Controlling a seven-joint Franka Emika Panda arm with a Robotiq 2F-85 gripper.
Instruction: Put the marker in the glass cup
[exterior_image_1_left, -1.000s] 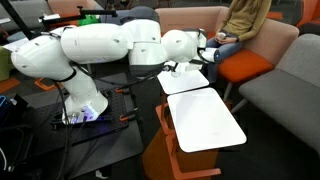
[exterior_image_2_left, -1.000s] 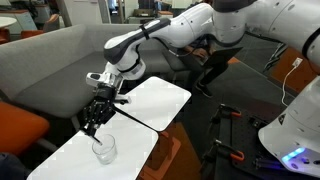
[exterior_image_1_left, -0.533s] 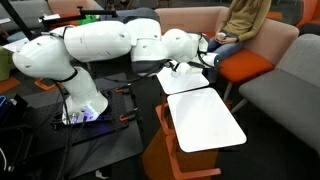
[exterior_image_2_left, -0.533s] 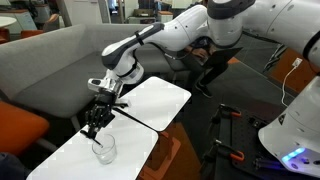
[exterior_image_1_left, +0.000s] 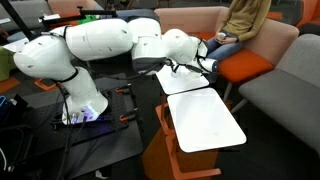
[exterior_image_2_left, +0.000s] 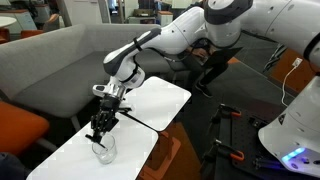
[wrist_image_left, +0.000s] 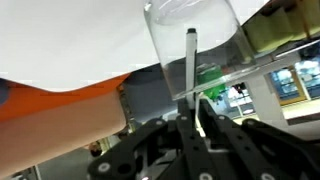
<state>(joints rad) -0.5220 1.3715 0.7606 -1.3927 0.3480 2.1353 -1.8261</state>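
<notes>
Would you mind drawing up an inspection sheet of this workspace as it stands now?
Surface: two white tabletops side by side.
Job's things: cup upright on one tabletop; marker in line with the cup. Its tip is inside.
Clutter: nothing seen.
Tool: opening to let go of the marker, just above the cup.
Cables: thin light cable near the robot base.
Surroundings: grey sofa, orange cushion, seated person.

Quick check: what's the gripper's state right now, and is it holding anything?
Gripper: slightly open and opening, releasing the marker above the glass cup.
</notes>
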